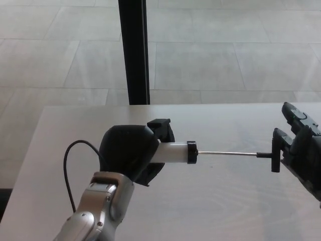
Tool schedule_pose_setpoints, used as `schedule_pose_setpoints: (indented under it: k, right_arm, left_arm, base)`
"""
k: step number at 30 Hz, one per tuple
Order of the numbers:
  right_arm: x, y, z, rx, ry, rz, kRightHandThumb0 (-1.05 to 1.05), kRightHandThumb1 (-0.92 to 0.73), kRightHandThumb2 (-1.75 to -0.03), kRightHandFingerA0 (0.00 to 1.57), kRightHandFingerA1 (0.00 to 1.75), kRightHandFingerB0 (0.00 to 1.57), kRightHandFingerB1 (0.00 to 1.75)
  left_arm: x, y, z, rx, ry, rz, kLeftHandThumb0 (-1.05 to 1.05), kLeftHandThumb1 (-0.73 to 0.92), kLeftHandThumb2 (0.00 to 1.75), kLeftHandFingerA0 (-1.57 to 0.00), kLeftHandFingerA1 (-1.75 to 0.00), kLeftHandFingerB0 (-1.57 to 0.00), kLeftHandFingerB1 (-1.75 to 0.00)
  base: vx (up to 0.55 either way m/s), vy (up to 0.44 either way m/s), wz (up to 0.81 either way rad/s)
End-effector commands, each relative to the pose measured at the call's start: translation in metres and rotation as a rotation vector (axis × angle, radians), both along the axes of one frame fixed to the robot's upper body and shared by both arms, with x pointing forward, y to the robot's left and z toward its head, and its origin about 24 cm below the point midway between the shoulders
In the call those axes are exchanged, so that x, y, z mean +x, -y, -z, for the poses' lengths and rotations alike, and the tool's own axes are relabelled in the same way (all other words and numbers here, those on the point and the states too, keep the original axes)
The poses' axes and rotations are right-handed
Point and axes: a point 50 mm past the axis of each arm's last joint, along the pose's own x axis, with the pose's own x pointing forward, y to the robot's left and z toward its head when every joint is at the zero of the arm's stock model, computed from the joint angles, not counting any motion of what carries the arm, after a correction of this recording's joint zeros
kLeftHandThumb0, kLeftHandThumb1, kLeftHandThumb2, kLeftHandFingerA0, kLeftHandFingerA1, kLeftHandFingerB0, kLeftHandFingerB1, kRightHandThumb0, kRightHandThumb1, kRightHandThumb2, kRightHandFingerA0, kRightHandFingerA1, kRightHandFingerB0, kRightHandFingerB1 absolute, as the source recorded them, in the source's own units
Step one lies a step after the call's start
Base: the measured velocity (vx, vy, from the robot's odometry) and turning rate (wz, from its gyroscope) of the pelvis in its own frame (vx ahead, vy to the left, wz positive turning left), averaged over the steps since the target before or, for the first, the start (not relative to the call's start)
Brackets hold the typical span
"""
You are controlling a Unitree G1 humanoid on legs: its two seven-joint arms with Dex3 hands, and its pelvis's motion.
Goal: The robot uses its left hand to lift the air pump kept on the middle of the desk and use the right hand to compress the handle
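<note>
Currently your left robot hand [131, 155] is wrapped around the body of the air pump [175, 152], holding it clear of the tabletop [215, 201], over its middle. You can see the pump lying roughly level, its white barrel sticking out of the fist toward the right side of the view, ending in a black collar. A thin metal rod [228, 153] runs on from that collar, fully drawn out, to the black T-shaped handle [275, 155], which stands upright across the rod's end.

Your right robot hand [300, 155] sits just beyond the handle, on the side away from the pump barrel. Its fingers [296, 114] are spread and hold nothing; the nearest one looks to be touching or almost touching the handle, though you cannot tell for certain whether there is contact.

A black cable [70, 173] loops out from behind the left forearm [95, 216], on the far side of it from the pump. Behind the pump, past the far edge of the tabletop, a dark vertical post [134, 50] rises from a pale tiled floor [225, 50]. The tabletop is light grey with a faint wood grain.
</note>
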Motion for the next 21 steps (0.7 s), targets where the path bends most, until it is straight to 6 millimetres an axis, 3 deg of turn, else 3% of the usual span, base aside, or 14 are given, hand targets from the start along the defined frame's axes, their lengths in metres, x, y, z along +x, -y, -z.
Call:
schedule_pose_setpoints:
  k: [1, 2, 13, 21]
  right_arm:
    - [0.006, 0.003, -0.003, -0.021, -0.017, 0.012, -1.05, -0.92, -1.35, 0.00, 0.08, 0.00, 0.00]
    - [0.006, 0.000, -0.001, -0.006, -0.023, 0.001, -1.05, -0.90, -1.34, 0.00, 0.09, 0.00, 0.00]
    - [0.018, -0.012, -0.009, -0.023, -0.030, 0.003, -1.05, -0.90, -1.34, 0.00, 0.05, 0.00, 0.00]
    - [0.017, -0.019, 0.009, 0.015, -0.048, -0.016, -1.03, -0.92, -1.36, 0.00, 0.11, 0.00, 0.01]
  left_arm:
    - [0.004, -0.002, -0.004, -0.023, 0.013, -0.014, -0.25, 0.54, 1.14, -1.23, -1.42, -0.93, -1.23]
    - [0.004, 0.000, -0.008, -0.027, 0.029, -0.003, -0.14, 0.54, 1.11, -0.92, -1.75, -0.70, -1.58]
    - [0.005, 0.014, -0.014, -0.029, 0.073, 0.025, -0.16, 0.53, 1.08, -0.92, -1.75, -0.77, -1.48]
    - [0.010, 0.023, -0.028, -0.090, 0.089, 0.009, -0.14, 0.54, 1.08, -0.93, -1.75, -0.71, -1.59]
  base:
    - [0.00, 0.000, 0.00]
    - [0.00, 0.000, 0.00]
    - [0.00, 0.000, 0.00]
    - [0.00, 0.000, 0.00]
